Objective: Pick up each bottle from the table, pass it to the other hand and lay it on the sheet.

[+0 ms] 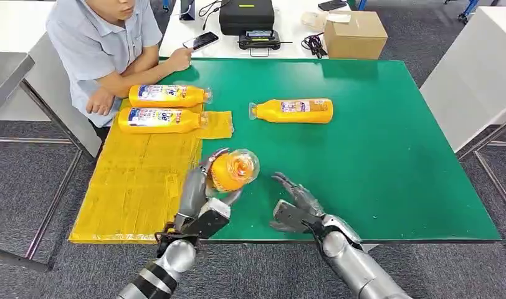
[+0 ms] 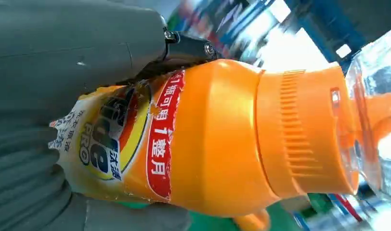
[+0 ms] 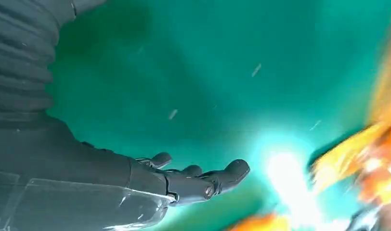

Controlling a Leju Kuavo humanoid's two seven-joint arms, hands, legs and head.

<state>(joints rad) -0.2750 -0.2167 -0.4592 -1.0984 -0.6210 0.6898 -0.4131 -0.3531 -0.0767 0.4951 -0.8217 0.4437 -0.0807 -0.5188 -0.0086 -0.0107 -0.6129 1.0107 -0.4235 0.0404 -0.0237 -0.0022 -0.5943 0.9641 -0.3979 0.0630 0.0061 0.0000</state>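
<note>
My left hand (image 1: 208,187) is grasping an orange bottle (image 1: 233,169), fingers (image 1: 191,190) wrapped round its labelled body, cap end pointing up toward my head. It is lifted above the near edge of the green counter (image 1: 387,156), just right of the yellow sheet (image 1: 138,180). The sheet lies to the left of that hand, so the coming move should carry the bottle leftward and tip its long axis down flat. My right hand (image 1: 297,208) is released, fingers spread and holding nothing, just beside the held bottle on its right.

I count four bottles: the one I hold, two lying on the far end of the sheet (image 1: 168,95) (image 1: 158,120) with long axes left-to-right, and one remaining bottle (image 1: 293,111) lying on the green, far and right, nearer my right hand.
</note>
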